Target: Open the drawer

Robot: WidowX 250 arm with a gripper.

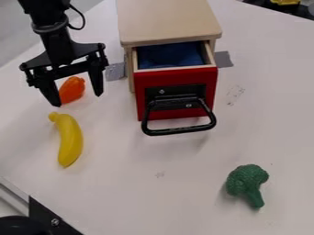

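The wooden cabinet (169, 20) stands at the top centre. Its red-fronted drawer (144, 101) is pulled partway out, so blue material (171, 55) shows inside. A black handle (180, 131) sticks out from the drawer front. My gripper (78, 99) hangs at the upper left, to the left of the cabinet and apart from the handle. It is open, with its two fingers spread wide. An orange object (72, 89) shows behind and between the fingers; whether they touch it I cannot tell.
A yellow banana (70, 140) lies just below the gripper at the left. Green broccoli (247, 184) rests at the lower right. Grey tape patches (223, 59) are stuck on the white table (135, 193) beside the cabinet. Dark metal parts sit at the lower left corner.
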